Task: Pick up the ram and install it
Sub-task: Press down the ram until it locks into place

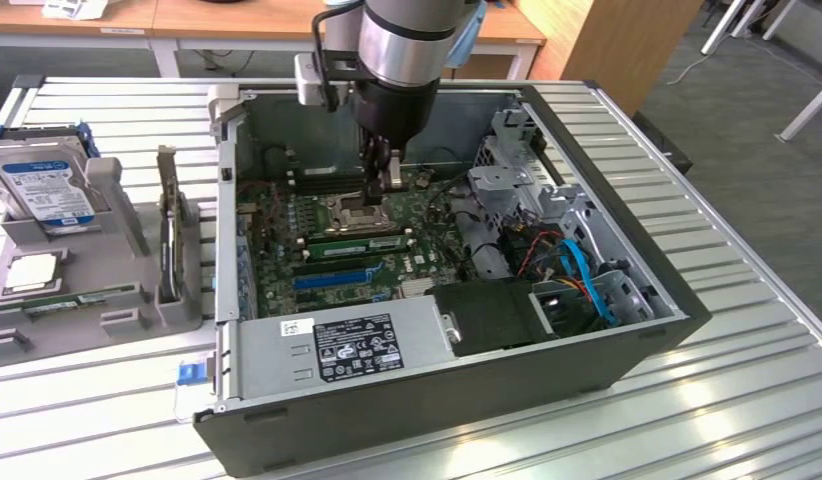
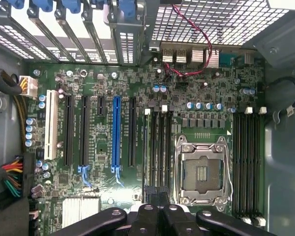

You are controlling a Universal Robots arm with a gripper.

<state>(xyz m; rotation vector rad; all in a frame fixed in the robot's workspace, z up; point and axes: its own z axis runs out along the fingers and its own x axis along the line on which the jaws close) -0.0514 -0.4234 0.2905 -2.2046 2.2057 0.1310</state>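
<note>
The ram [image 1: 358,243] is a long green stick with black chips. It lies along the black memory slots [image 2: 157,147] beside the empty CPU socket [image 2: 202,169], inside the open computer case [image 1: 625,345]. My gripper [image 1: 382,192] hangs just above the motherboard, over the socket's edge and a little behind the ram. In the wrist view the gripper [image 2: 158,199] is over one end of those memory slots. Its black fingers [image 2: 146,219] are pressed together, and I see nothing between them.
A blue expansion slot [image 2: 116,132] and black slots run beside the memory slots. The power supply [image 1: 344,345] and drive cage [image 1: 518,190] crowd the case's sides. On the exterior view's left, a grey fixture [image 1: 118,290] holds a hard drive [image 1: 40,185], an upright card [image 1: 168,225] and a CPU chip [image 1: 27,272].
</note>
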